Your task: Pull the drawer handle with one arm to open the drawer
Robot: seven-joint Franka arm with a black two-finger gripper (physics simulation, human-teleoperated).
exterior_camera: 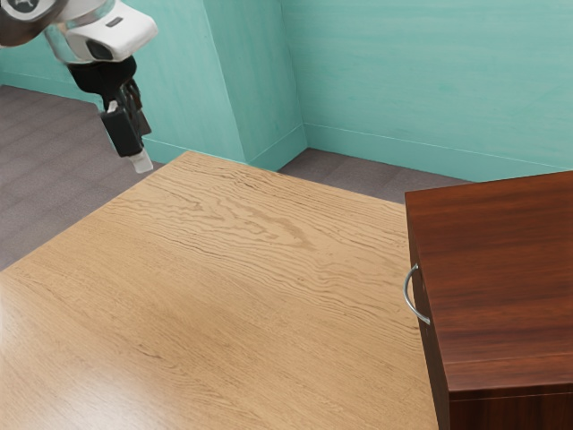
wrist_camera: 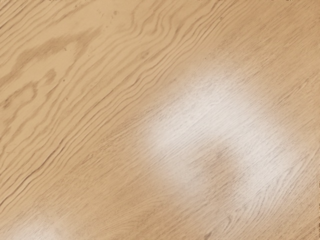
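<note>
A dark reddish-brown drawer cabinet (exterior_camera: 492, 287) stands on the wooden table (exterior_camera: 233, 296) at the exterior view's right. Its curved silver handle (exterior_camera: 410, 294) sticks out of the narrow face turned toward the exterior view's left. No gap shows around that front face. My gripper (exterior_camera: 141, 163) hangs high at the exterior view's upper left, above the table's far corner and far from the handle. It points down and holds nothing. In the wrist view, bare wood grain of the table (wrist_camera: 75, 100) lies under my hand, with a pale patch of glare (wrist_camera: 210, 130) on it.
A broad stretch of bare tabletop lies between my gripper and the cabinet. Teal walls (exterior_camera: 412, 72) and a grey floor (exterior_camera: 54, 170) lie beyond the table's far edge.
</note>
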